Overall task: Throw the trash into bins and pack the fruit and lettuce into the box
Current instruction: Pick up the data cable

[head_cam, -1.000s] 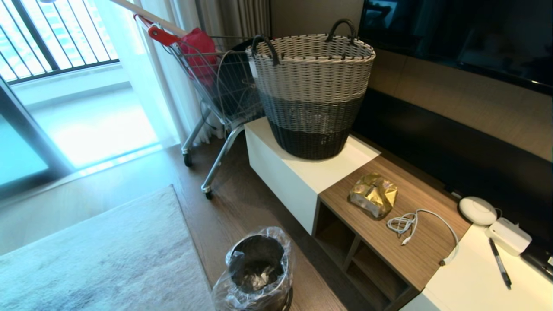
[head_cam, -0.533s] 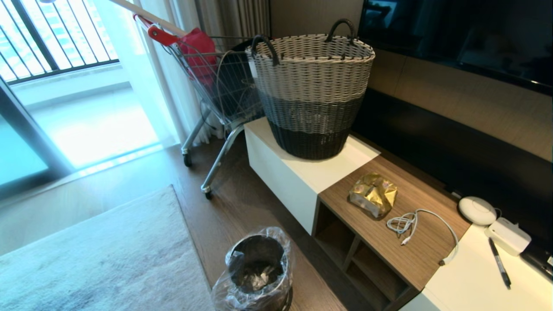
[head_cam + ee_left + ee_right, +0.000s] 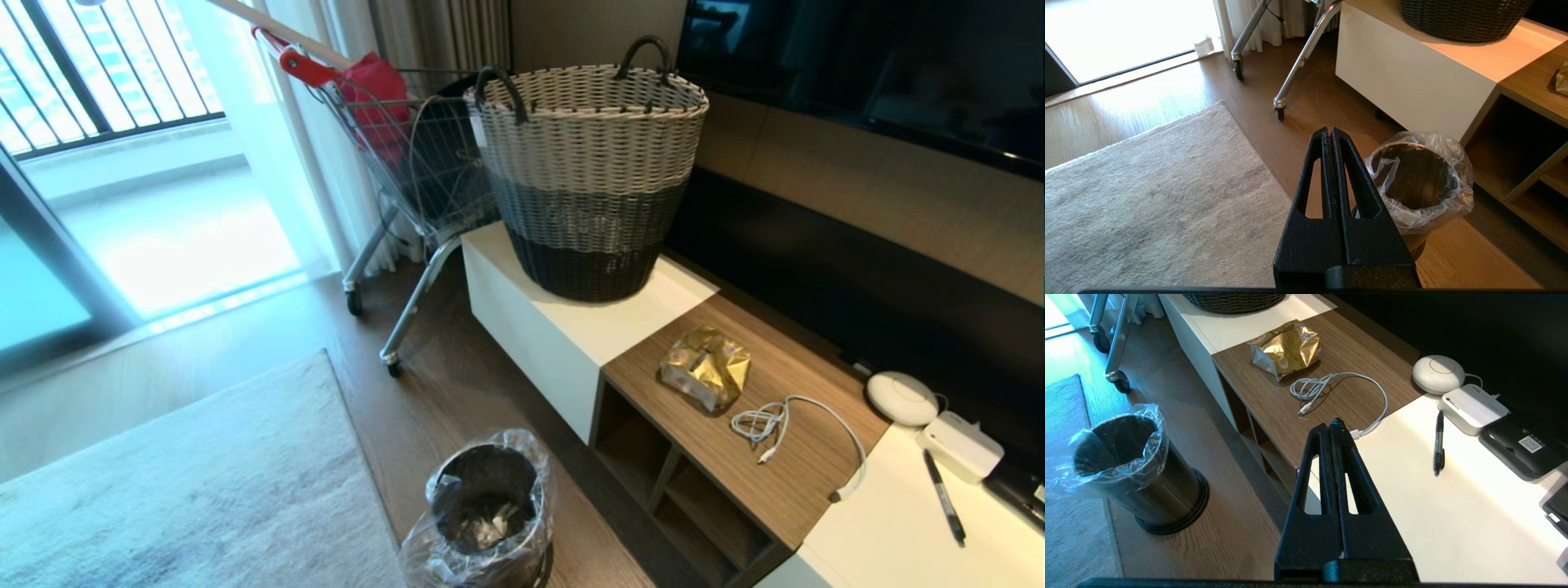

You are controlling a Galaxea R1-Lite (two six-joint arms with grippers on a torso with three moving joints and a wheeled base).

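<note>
1. Head view shows the low cabinet (image 3: 571,327) along the wall, with the tall woven basket (image 3: 588,171) standing on its white part.
2. The bin (image 3: 490,514) stands on the floor just beside the cabinet front; its plastic liner is open at the top, and something pale lies inside it.
3. The gold snack wrapper (image 3: 706,367) lies on the wooden part of the cabinet top, near a coiled white cable (image 3: 767,420).
4. The right gripper (image 3: 1333,425) hangs above the cabinet edge, clenched and holding nothing. The left gripper (image 3: 1329,132) is clenched too, empty, near the bin.
5. I judge the step is the approach to the wrapper. Next, the right gripper must open, reach the wrapper, and avoid the cable.
</note>
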